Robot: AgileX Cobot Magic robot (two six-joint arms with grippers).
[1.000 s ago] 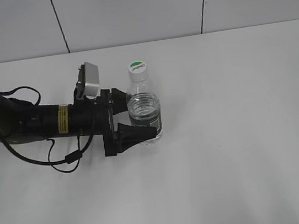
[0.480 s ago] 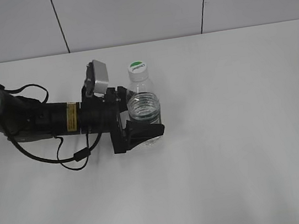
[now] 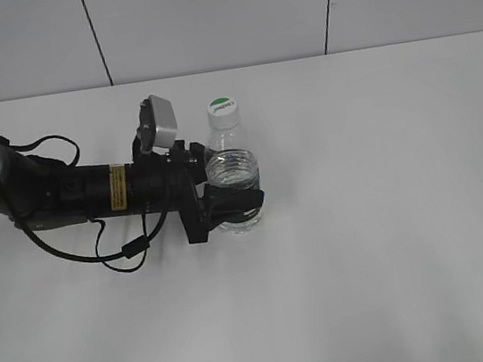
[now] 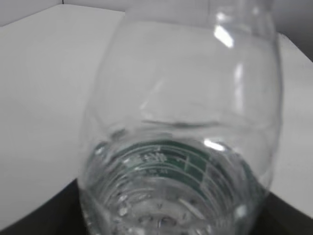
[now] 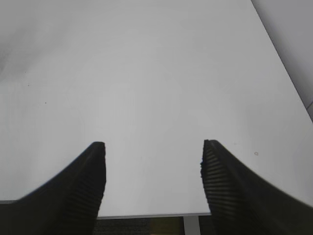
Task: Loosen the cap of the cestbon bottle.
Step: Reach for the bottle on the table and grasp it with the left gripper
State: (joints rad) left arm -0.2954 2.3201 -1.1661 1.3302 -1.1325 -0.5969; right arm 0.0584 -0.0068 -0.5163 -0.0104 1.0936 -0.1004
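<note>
Left tool (image 3: 228, 210) now closed in, pinching cestbon bottle (image 3: 236, 186) upright on surface (image 3: 390, 214), cap (image 3: 222, 108) on, right tool (image 5: 152, 183) spread.

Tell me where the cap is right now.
In the exterior view the cap sits screwed on top of the upright cestbon bottle, left of the table's centre, just right of the left gripper, which clasps the bottle's body below it.

Cap (image 3: 222, 108) lettering illegible (too small).
</note>
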